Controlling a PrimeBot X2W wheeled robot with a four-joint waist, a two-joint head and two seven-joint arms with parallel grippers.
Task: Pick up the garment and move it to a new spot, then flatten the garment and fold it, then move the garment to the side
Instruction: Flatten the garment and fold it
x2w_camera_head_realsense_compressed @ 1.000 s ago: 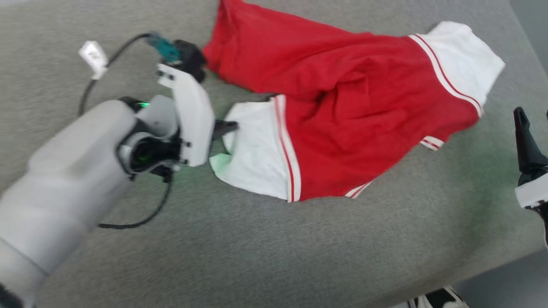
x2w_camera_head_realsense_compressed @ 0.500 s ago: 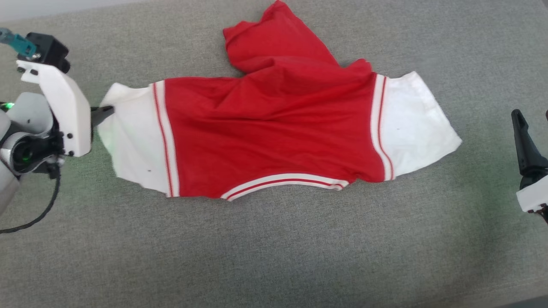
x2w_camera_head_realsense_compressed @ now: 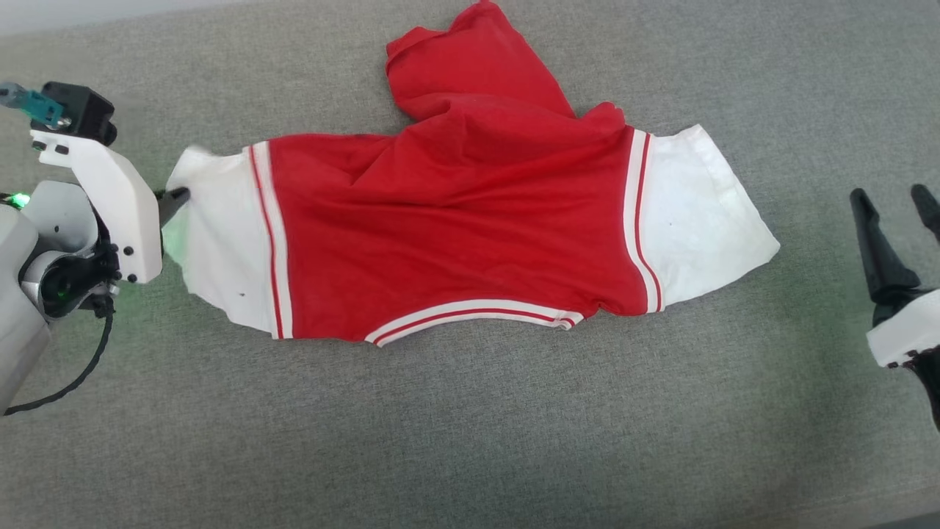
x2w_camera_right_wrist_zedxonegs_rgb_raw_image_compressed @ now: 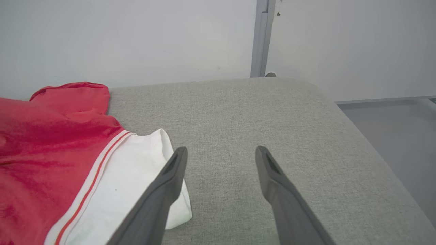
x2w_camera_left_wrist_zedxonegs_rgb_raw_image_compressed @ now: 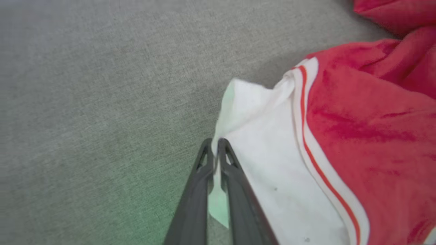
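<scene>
The garment [x2w_camera_head_realsense_compressed: 455,235] lies stretched sideways across the grey surface, a red body between two white sleeves with red stripes. A red flap is bunched toward the far edge. At the far left, my left gripper [x2w_camera_head_realsense_compressed: 178,197] is shut on the edge of the left white sleeve. In the left wrist view the gripper [x2w_camera_left_wrist_zedxonegs_rgb_raw_image_compressed: 215,143] has white cloth of the garment [x2w_camera_left_wrist_zedxonegs_rgb_raw_image_compressed: 357,136] pinched between its fingers. My right gripper [x2w_camera_head_realsense_compressed: 892,202] stands open, a short way right of the right sleeve. In the right wrist view the gripper [x2w_camera_right_wrist_zedxonegs_rgb_raw_image_compressed: 221,151] holds nothing, and the garment [x2w_camera_right_wrist_zedxonegs_rgb_raw_image_compressed: 41,136] lies to its left.
The grey padded surface [x2w_camera_head_realsense_compressed: 470,441] spreads wide in front of the garment. Its right edge drops to a grey floor [x2w_camera_right_wrist_zedxonegs_rgb_raw_image_compressed: 402,129]. A pale wall with an upright post [x2w_camera_right_wrist_zedxonegs_rgb_raw_image_compressed: 260,37] stands behind it. A black cable [x2w_camera_head_realsense_compressed: 73,375] loops off my left wrist.
The camera has shifted. My left gripper has drawn the left sleeve out to the left, and the bunched garment now lies stretched sideways. The right gripper stays open.
</scene>
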